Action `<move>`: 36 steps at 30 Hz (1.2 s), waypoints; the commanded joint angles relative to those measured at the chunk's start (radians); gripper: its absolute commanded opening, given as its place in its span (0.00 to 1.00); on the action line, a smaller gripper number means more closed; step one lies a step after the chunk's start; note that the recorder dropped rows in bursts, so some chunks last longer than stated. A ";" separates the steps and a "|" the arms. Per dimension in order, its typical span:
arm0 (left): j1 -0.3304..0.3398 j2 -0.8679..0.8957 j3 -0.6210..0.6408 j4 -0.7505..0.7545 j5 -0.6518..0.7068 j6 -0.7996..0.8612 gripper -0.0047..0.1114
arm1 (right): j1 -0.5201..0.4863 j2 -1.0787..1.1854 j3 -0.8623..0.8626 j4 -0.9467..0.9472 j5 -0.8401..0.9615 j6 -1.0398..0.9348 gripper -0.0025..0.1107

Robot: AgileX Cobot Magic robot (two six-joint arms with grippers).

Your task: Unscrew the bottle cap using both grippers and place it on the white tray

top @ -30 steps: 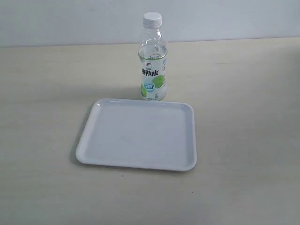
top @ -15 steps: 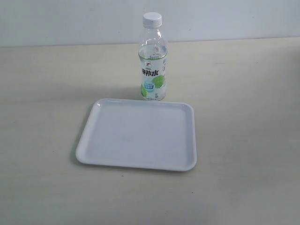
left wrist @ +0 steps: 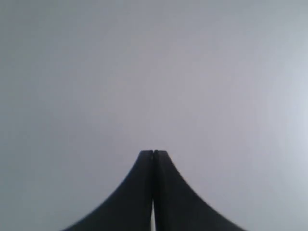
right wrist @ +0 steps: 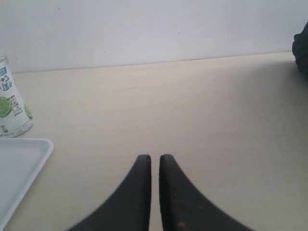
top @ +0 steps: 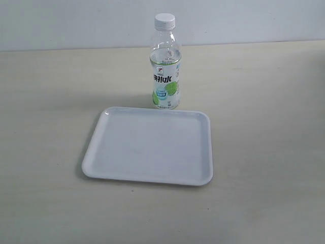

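The bottle [top: 165, 71] stands upright on the pale table [top: 264, 132], towards the far edge by the wall [top: 76, 20]. The bottle cap [top: 165, 20] sits on its neck, white and ribbed. Just in front of the bottle lies the white tray [top: 96, 157], flat on the table. Its far rim is close beside the bottle's base, and in the exterior view no gap shows between the two. The left gripper [left wrist: 153, 154] is fully closed, its two black jaws pressed together along their length with nothing between them, and its camera faces only a plain pale grey surface. The right gripper [right wrist: 154, 159] is all but closed — a thin slit runs between its jaws — and it grips nothing. It is held some way above the table, well apart from the bottle. The bottle's lower label and one corner of the tray show at the edge of the right wrist view.
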 commanded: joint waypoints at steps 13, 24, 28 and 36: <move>0.000 0.950 -0.323 0.216 -0.122 0.016 0.04 | -0.004 -0.007 0.003 -0.002 -0.005 -0.002 0.09; 0.000 1.659 -0.479 0.471 -0.473 0.030 0.04 | -0.004 -0.007 0.003 -0.002 -0.005 -0.002 0.09; -0.004 1.910 -0.635 0.649 -0.496 0.028 0.04 | -0.004 -0.007 0.003 -0.002 -0.005 -0.002 0.09; -0.097 2.170 -0.830 0.739 -0.553 0.030 0.68 | -0.004 -0.007 0.003 -0.002 -0.005 -0.002 0.09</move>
